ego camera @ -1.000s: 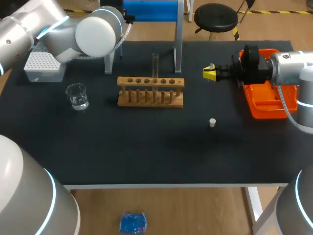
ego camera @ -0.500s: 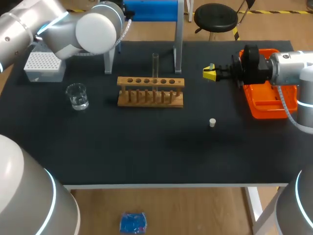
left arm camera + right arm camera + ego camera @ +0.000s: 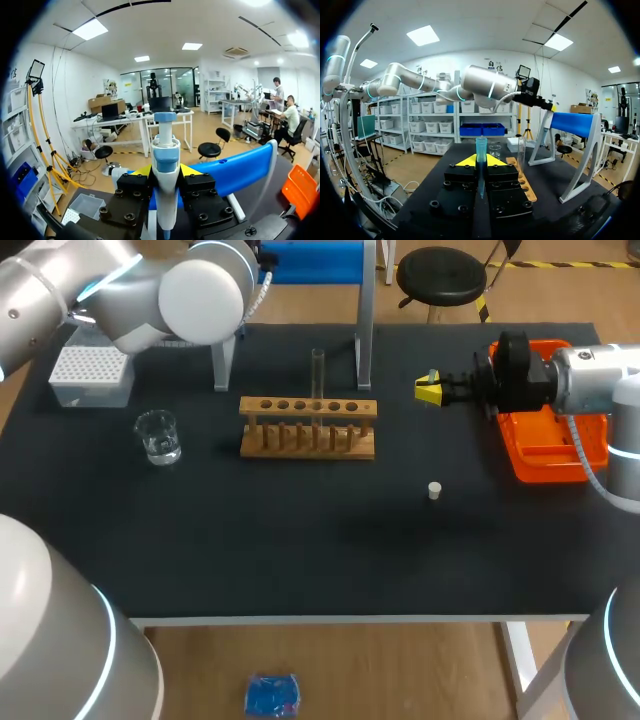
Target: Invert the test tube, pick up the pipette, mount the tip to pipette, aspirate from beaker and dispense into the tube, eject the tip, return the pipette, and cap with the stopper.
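Note:
A white pipette (image 3: 165, 165) with a blue top stands between the yellow-tipped fingers of my left gripper (image 3: 165, 174), which is shut on it. In the head view that gripper is hidden behind my left arm's elbow, at the back left by the blue pipette stand (image 3: 305, 260). My right gripper (image 3: 428, 391) hovers to the right of the wooden rack (image 3: 308, 427), shut on a clear bluish pipette tip (image 3: 481, 147). The test tube (image 3: 318, 370) stands upright in the rack. A glass beaker (image 3: 157, 436) sits at the left, and the small white stopper (image 3: 434, 490) lies right of the middle.
A white tip box (image 3: 90, 373) stands at the back left beside the beaker. An orange tray (image 3: 555, 445) lies at the right under my right arm. The stand's metal legs (image 3: 365, 340) rise just behind the rack.
My left arm's elbow has shifted slightly up and toward the back. The right arm and the things on the table have not moved.

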`<state>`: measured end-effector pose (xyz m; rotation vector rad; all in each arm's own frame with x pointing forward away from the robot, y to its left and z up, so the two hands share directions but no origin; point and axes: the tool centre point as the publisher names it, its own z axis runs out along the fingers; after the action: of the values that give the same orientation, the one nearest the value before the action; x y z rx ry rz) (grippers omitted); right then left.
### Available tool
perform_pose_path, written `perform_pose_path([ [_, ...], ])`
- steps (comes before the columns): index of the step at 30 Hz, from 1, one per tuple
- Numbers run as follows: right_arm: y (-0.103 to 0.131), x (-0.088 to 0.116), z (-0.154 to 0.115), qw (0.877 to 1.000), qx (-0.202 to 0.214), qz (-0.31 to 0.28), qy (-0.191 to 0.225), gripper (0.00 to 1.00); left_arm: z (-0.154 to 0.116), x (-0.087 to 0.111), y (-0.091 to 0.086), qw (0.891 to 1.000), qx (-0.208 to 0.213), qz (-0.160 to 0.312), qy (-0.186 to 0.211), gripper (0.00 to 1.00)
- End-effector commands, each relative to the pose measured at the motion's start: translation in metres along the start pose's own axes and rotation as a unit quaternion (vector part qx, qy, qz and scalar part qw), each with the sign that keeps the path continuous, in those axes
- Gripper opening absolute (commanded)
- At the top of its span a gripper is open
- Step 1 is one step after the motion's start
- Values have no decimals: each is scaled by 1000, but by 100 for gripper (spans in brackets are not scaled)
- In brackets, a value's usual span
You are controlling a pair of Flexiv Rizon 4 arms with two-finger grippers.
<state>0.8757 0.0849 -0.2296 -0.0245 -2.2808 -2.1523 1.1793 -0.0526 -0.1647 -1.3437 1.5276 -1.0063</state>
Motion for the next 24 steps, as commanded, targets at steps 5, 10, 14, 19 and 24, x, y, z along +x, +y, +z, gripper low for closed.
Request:
perform_pose_path([
  [5, 0, 0, 0, 1000, 1, 0, 0, 0, -22, -7, -7, 1000, -18, 7, 22, 0],
  [10, 0, 0, 0, 1000, 1, 0, 0, 0, -38, -8, -11, 997, -26, 10, 67, 0],
  [14, 0, 0, 0, 1000, 1, 0, 0, 0, -51, -9, -12, 994, -27, 12, 105, 0],
  [19, 0, 0, 0, 1000, 1, 0, 0, 0, -72, -13, -11, 986, -33, 25, 161, 0],
  [24, 0, 0, 0, 1000, 1, 0, 0, 0, -99, -16, -12, 977, -16, 41, 208, 0],
])
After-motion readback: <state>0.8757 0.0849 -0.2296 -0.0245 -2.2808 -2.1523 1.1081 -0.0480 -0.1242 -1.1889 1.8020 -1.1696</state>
